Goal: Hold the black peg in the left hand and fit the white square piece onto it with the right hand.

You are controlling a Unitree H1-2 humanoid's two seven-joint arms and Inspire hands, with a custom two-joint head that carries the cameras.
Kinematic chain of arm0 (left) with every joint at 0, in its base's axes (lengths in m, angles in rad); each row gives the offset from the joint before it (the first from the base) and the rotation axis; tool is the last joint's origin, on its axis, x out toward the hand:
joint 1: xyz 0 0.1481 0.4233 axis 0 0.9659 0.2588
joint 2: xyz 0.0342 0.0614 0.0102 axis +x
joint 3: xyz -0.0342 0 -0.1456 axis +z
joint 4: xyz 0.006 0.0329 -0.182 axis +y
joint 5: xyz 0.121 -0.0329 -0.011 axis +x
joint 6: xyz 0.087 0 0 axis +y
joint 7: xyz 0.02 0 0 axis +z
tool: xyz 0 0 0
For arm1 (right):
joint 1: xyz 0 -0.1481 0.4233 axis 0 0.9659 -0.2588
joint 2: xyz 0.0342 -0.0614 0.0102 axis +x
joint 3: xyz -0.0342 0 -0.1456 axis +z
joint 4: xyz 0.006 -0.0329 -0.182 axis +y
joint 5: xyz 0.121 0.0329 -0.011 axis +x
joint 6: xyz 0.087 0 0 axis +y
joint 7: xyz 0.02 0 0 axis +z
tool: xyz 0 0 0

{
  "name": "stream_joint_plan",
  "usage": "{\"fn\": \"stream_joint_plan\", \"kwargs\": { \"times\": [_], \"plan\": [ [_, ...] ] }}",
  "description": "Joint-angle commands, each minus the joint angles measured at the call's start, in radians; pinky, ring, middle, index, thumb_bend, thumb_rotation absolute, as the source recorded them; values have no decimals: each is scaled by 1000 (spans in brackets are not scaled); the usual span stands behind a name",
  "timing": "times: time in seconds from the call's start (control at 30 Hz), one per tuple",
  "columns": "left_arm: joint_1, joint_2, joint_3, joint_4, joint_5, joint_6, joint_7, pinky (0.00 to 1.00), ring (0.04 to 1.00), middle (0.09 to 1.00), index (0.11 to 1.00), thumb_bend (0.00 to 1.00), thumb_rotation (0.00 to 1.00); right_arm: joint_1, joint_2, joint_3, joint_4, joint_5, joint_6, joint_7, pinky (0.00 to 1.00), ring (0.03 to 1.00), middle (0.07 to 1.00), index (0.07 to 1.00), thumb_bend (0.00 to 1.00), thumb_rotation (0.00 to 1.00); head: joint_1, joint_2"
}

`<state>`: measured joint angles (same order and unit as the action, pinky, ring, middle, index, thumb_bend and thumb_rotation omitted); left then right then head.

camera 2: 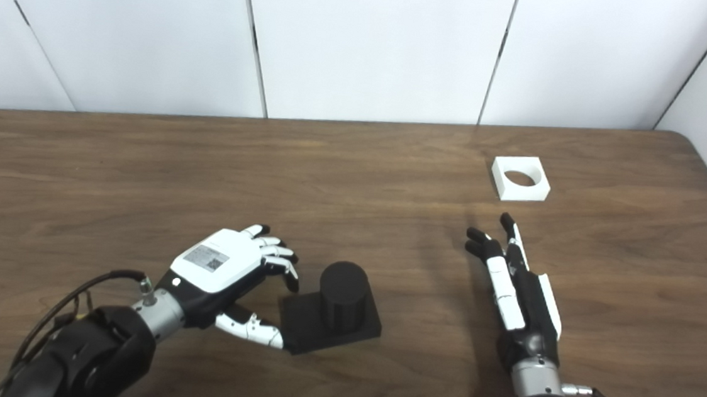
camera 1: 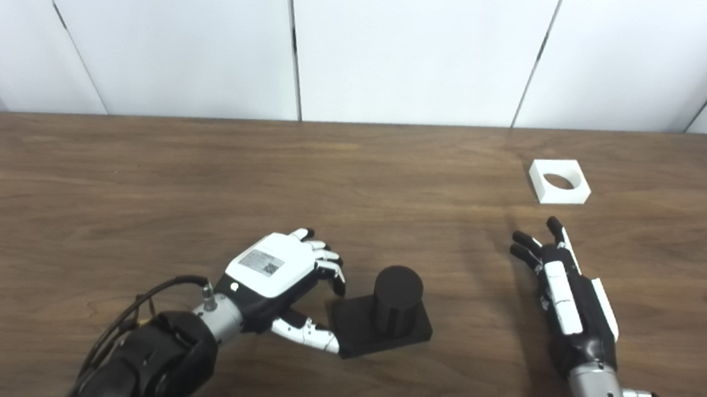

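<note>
Flanking black peg (camera 1: 395, 309): left hand (camera 1: 272, 274) fingers apart | right hand (camera 2: 520, 287) fingers spread, empty | white square piece (camera 2: 521, 178) untouched

Two side-by-side head cameras look down, sharing the table (camera 1: 141, 169)

Both views are bright and evenly lit from overhead. Shadows are soft and short: a faint dark patch lies on the wooden table (camera 1: 141, 169) left of the right hand (camera 1: 564, 291). The white wall panels (camera 1: 416, 45) look slightly washed out. Focus is sharp; straight edges bow mildly near the corners.
</note>
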<state>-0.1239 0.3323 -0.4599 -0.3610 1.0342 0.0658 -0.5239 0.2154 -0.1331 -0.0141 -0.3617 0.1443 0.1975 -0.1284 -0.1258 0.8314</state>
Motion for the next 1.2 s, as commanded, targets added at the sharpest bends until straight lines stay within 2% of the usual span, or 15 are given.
{"fn": "stream_joint_plan", "kwargs": {
  "times": [0.0, 0.17, 0.27, 0.43, 0.63, 0.8, 1.17],
  "plan": [
    [9, -17, 30, -33, 55, 38, 20, 957, 883, 849, 747, 976, 831, -15, 60, -5, -28, -3, -8, -5, 1000, 849, 840, 996, 630, 842, -1, 1],
    [65, -81, 57, -60, 120, 43, 90, 901, 857, 834, 739, 1000, 742, -15, 57, -4, -26, -4, -13, -1, 1000, 853, 844, 998, 631, 843, 0, 4],
    [100, -116, 63, -71, 151, 39, 142, 890, 855, 837, 751, 1000, 726, -14, 55, -5, -25, -1, -16, 1, 1000, 856, 848, 1000, 614, 843, 0, 4],
    [129, -147, 90, -81, 110, 21, 192, 895, 851, 832, 770, 988, 692, -16, 53, -4, -25, -17, -14, -3, 1000, 843, 843, 1000, 608, 853, 0, 5],
    [136, -164, 113, -119, 114, 25, 182, 875, 838, 817, 760, 978, 708, -20, 53, -10, -21, -8, -9, 0, 1000, 841, 837, 994, 628, 853, 4, 4],
    [181, -187, 102, -133, 149, 20, 213, 876, 826, 810, 751, 989, 710, -20, 51, -9, -19, -10, -14, 1, 1000, 837, 839, 998, 603, 857, 4, 4],
    [245, -246, 91, -183, 210, 32, 175, 905, 834, 812, 743, 991, 706, -19, 51, -10, -21, -10, -2, 0, 1000, 836, 832, 992, 632, 848, 7, 7]
  ]
}}
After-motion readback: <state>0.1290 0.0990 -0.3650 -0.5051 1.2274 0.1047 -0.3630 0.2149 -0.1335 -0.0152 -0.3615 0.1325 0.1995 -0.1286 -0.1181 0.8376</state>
